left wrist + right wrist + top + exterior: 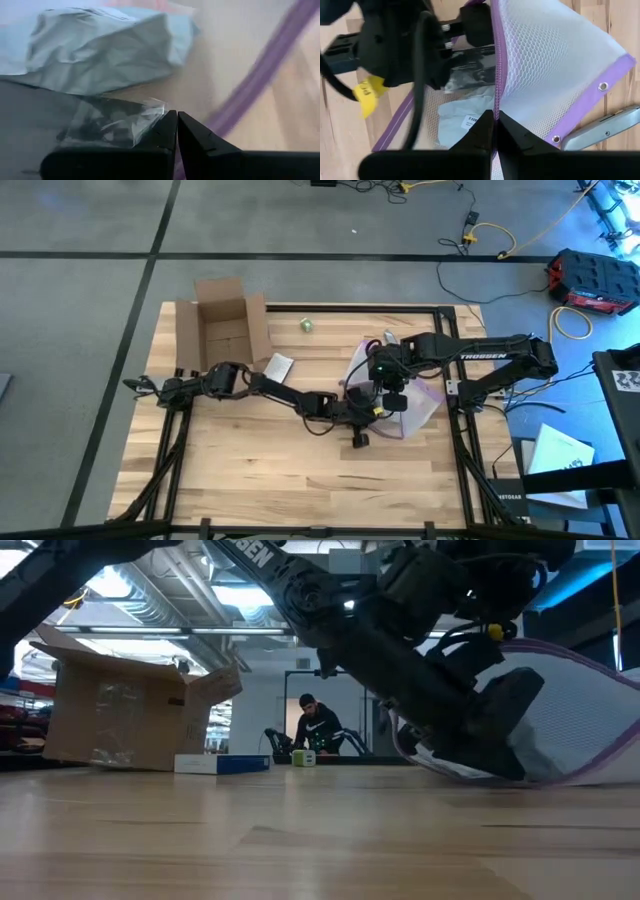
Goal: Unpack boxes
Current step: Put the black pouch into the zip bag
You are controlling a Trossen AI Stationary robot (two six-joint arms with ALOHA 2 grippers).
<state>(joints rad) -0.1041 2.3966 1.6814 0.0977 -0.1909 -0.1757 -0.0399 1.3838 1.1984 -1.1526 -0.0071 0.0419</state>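
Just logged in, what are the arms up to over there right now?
Both arms meet over the mesh bag with the purple zip edge at the table's right. The right tool is shut on the bag's zip edge, lifting it, while the left tool, also shut, reaches inside by a crinkled clear wrapper. The open cardboard box sits untouched at the far left corner.

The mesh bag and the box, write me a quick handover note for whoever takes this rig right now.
Left claw: shut, reaching into the mesh bag, pinching clear plastic wrap beside a pale crumpled packet.
Right claw: shut on the bag's purple zip edge, holding it up at table centre-right.
Box: open, flaps up, far-left corner of the table; a flat white item lies in front of it, a small green thing beside it.
Grey tool: on the table beside the bag.
Done: box opened. Left: empty the bag.
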